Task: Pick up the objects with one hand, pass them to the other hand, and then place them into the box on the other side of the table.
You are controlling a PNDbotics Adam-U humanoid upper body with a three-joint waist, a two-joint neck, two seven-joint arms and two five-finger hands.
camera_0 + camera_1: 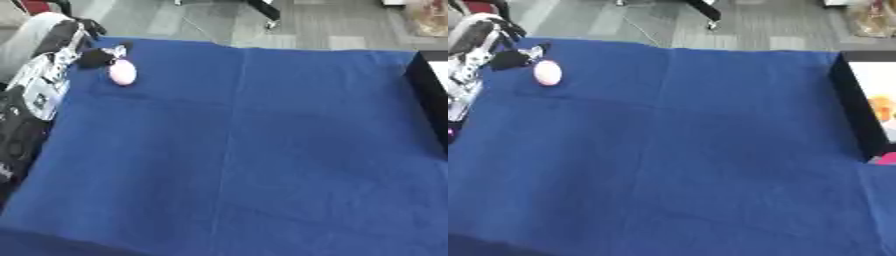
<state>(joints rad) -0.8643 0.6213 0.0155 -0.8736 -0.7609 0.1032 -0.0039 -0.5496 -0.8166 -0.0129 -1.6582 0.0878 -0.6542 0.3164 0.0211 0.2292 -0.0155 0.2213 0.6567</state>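
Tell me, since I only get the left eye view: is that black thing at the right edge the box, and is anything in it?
Observer: Yes. The right eye view shows more of the box: it has a white inside with something orange lying in it.
Operator: Is there anything else over there?
Observer: A small magenta thing shows at the box's near corner. I cannot tell whether it lies inside or just outside.
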